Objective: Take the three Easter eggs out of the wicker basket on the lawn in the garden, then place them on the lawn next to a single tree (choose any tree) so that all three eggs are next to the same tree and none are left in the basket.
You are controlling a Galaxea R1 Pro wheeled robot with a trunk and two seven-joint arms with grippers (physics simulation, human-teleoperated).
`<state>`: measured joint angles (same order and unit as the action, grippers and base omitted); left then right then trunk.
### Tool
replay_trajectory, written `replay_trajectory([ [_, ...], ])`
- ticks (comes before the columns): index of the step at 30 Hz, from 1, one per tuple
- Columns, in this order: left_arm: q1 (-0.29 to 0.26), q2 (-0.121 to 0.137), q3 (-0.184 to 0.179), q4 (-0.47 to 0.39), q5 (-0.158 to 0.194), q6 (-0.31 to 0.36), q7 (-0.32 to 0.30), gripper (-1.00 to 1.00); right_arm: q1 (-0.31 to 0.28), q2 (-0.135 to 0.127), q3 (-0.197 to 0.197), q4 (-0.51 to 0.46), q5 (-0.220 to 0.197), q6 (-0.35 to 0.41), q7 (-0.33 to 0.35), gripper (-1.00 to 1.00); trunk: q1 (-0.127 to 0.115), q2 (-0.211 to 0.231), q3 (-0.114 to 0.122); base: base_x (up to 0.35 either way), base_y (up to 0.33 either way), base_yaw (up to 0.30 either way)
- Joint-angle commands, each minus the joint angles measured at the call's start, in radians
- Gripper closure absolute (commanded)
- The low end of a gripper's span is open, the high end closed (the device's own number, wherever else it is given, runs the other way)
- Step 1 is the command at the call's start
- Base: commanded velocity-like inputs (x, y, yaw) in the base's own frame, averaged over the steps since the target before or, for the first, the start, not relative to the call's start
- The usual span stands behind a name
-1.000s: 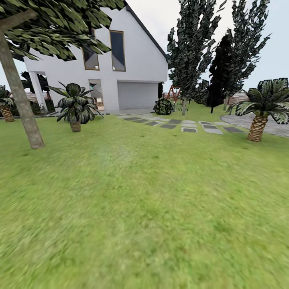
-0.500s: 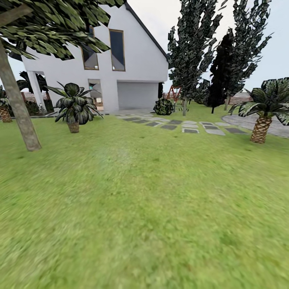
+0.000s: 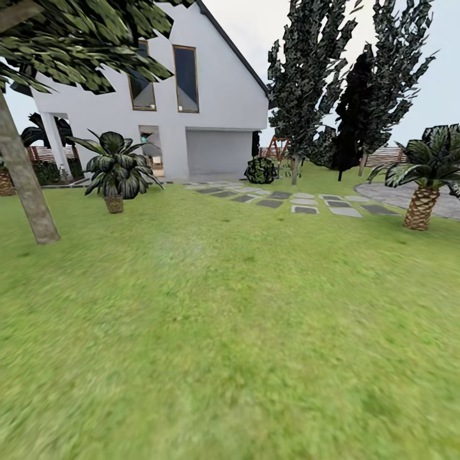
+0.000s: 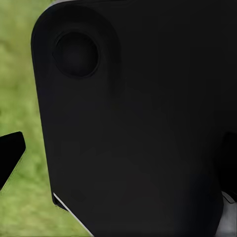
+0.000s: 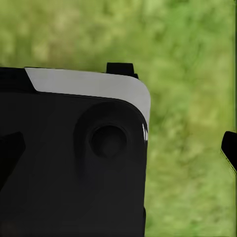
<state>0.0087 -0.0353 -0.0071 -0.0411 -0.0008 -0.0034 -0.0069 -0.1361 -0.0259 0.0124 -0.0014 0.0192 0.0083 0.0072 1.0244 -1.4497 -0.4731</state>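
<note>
Since the earlier frames the whole head view has spread: trunk and potted plant sit further toward 9 o'clock, the palm further toward 3 o'clock, so the camera has moved forward and the things have stayed put.

Lawn (image 3: pixel 230 332) fills the lower two thirds of the head view, blurred near the bottom. At 9 o'clock a tree (image 3: pixel 25 185) stands on it with a bare, leaning grey-tan trunk; its leafy canopy is cut off by the top-left corner. Just beyond, toward 10 o'clock, a potted plant (image 3: pixel 115 171) holds broad dark leaves in a small brown pot. Behind it rises the white house (image 3: pixel 211 108), with a garage door near centre. Stepping stones (image 3: pixel 300 203) run across the grass toward 2 o'clock. Tall dark trees (image 3: pixel 338 89) stand at 1 o'clock, and a palm (image 3: pixel 421 204) at 3 o'clock is clipped by the right edge. A slat fence (image 3: pixel 383 155) shows faintly behind.

Both wrist views show blurred grass behind black robot housing; I cannot tell whether either gripper is spread or pressed together.
</note>
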Motion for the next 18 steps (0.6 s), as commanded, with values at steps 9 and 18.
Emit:
replay_trajectory([
  [9, 0.001, 0.0, -0.001, -0.001, 0.0, 0.0, -0.001, -1.0, 0.0, 0.0, 0.001, 0.0, 0.002, 0.001, 0.0, -1.0, 0.001, 0.0, -0.001, 0.34, 0.0, 0.0],
  [18, 0.001, 0.0, -0.001, -0.001, 0.001, 0.0, -0.001, -1.0, 0.0, 0.0, 0.001, 0.0, 0.002, 0.001, 0.001, -1.0, 0.001, 0.0, -0.001, 0.34, 0.0, 0.0],
])
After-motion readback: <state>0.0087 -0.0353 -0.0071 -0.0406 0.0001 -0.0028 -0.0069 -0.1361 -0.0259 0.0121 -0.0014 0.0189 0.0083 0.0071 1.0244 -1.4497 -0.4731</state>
